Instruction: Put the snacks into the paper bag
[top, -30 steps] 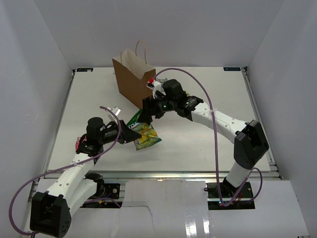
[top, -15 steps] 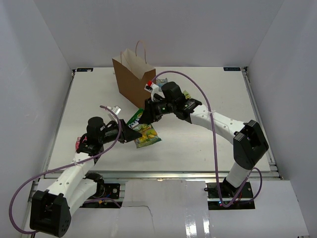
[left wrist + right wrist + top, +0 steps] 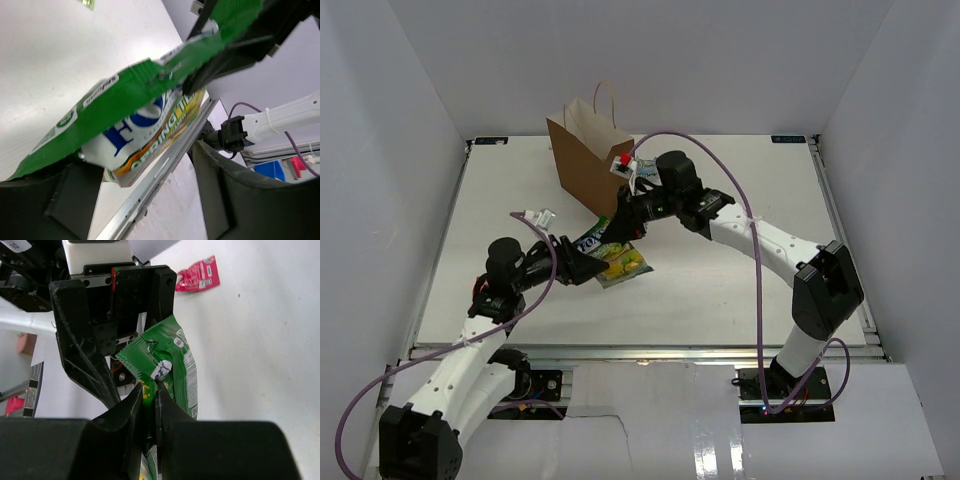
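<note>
The right claw (image 3: pixel 149 401) is pinched shut on the crumpled top edge of the green-yellow snack packet (image 3: pixel 172 355), which is held above the desk (image 3: pixel 740 290) between the two arms. The left claw (image 3: pixel 147 197) is spread wide around the packet's lower end, and no grip is seen there. A handover is judged to be in hand. Next, the packet must be carried over the mouth of the paper bag (image 3: pixel 582 165), just behind, and released. A red packet (image 3: pixel 197 276) lies on the desk.

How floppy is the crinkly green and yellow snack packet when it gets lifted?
Probably floppy: the crinkly green and yellow snack packet creases where the right gripper pinches its edge. Likely light, since that thin pinch seems to carry it.
</note>
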### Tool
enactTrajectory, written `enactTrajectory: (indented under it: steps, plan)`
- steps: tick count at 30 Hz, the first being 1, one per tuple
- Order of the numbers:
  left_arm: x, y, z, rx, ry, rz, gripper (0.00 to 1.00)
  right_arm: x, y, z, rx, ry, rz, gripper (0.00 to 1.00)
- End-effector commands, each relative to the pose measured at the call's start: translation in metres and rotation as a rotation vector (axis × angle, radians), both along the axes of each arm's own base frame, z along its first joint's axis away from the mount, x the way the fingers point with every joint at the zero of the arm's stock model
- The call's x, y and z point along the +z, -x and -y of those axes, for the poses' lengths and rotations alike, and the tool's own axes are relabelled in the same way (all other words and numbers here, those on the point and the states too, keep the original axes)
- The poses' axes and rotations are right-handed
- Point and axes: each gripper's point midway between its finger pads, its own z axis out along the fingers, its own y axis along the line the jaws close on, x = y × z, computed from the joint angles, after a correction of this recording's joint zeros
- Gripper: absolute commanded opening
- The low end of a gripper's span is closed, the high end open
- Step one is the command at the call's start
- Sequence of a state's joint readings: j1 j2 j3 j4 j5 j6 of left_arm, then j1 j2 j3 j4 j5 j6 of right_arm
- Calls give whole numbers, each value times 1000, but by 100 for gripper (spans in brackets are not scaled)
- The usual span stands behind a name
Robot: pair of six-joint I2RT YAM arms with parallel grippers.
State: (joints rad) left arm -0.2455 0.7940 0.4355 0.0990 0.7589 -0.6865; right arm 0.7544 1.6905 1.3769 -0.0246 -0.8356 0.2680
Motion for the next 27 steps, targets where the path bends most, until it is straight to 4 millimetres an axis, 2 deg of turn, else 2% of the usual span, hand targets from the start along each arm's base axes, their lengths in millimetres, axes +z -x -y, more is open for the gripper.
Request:
enactTrajectory:
  steps: [1,2,3,4,6,7,8,9,10,12,13,14,16,17,20,22,26,27]
  plan:
    - [45,-3,-5,41,17,177,82,75,-4,3,126,-195,214,8]
    - [50,-5,-7,61,12,202,82,83,-12,6,119,-210,253,8]
    - [53,-5,-9,76,10,215,86,91,-17,7,117,-224,281,8]
    - [56,-4,-12,94,4,222,87,109,-24,6,109,-251,328,8]
    - [57,-8,-19,145,-21,226,91,130,-41,10,76,-278,398,8]
    - [59,-8,-21,161,-27,232,91,151,-52,11,54,-305,454,8]
    - [60,-11,-24,187,-34,242,91,163,-60,11,28,-317,494,8]
    - [54,-11,-27,200,-54,214,92,173,-68,13,5,-328,523,8]
    - [55,-11,-29,210,-58,216,93,196,-80,14,-41,-354,586,8]
    - [52,-12,-33,238,-70,204,93,220,-97,16,-101,-378,654,8]
    - [51,-13,-34,245,-72,203,93,221,-115,15,-140,-374,667,8]
    - [51,-13,-34,251,-72,203,93,257,-122,20,-208,-418,738,8]
    - [47,-14,-36,268,-78,189,93,270,-145,19,-285,-437,786,8]
    - [47,-14,-37,274,-77,186,93,291,-153,25,-355,-465,830,8]
    - [47,-14,-39,287,-76,181,93,311,-173,32,-485,-506,894,8]
    - [46,-14,-41,298,-77,180,93,315,-189,35,-571,-516,912,8]
    - [46,-14,-42,307,-79,179,93,306,-212,31,-651,-510,923,8]
    - [46,-15,-42,306,-81,178,93,304,-211,27,-648,-514,926,8]
